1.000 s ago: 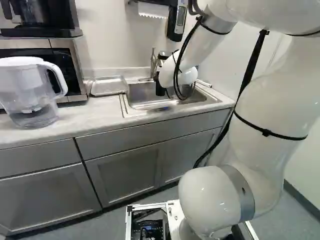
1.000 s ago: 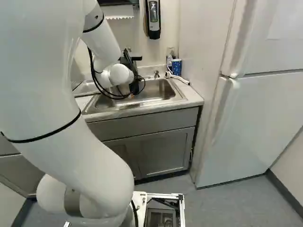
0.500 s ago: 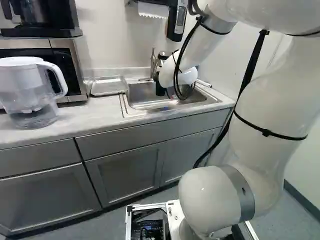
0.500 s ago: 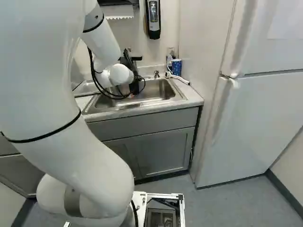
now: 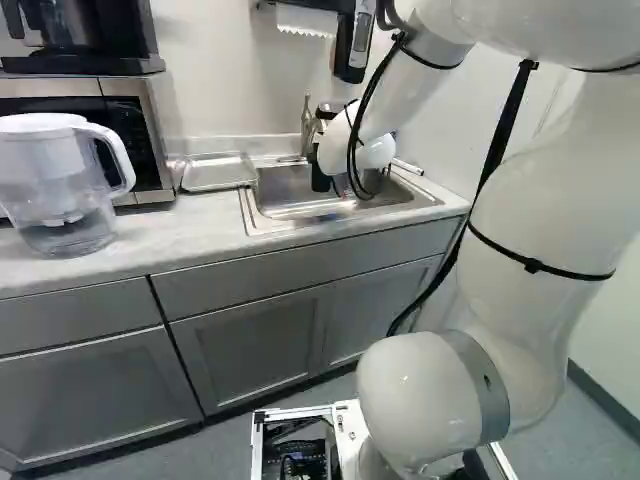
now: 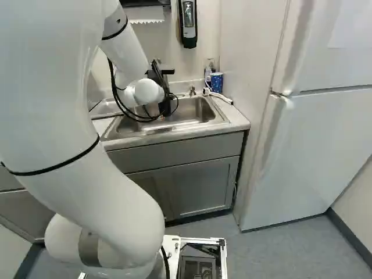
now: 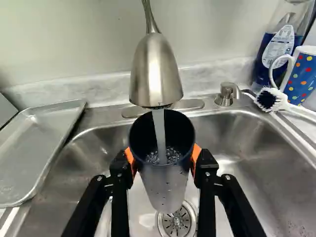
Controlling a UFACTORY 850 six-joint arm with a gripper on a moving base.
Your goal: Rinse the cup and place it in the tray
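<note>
Bottle label: you have a white oval label (image 7: 279, 45) with small print on the clear bottle of blue liquid (image 7: 260, 66) behind the sink's far corner.
Gripper: your black two-finger gripper (image 6: 165, 108) has the cup clamped, its fingers parted by the cup's width – the orange pads (image 7: 196, 155) press on it from opposite sides.
Cup: the one you are rinsing, a dark-lined cup with a grey outer wall (image 7: 165, 185), sits in the gripper (image 7: 164, 163) over the stainless steel sink (image 7: 247, 153), its mouth open to the wrist camera; drops dot its outside.
Water: a stream runs from the brushed metal faucet (image 7: 155, 74) into the cup, and you can see it bubbling inside.
Drain: the round metal strainer (image 7: 177, 224) shows partly past the cup's base, down in the sink.
Tray: your shallow silver metal tray (image 7: 37, 148) lies beside the sink – the cup is apart from it.
Mug: a blue mug with coloured dots (image 7: 300, 79) stands beside the bottle, near a white brush with dark bristles (image 7: 268, 100).
Pitcher: the clear plastic pitcher with a white lid (image 5: 55, 185), on the counter at the left of the left base view, holds some water.
</note>
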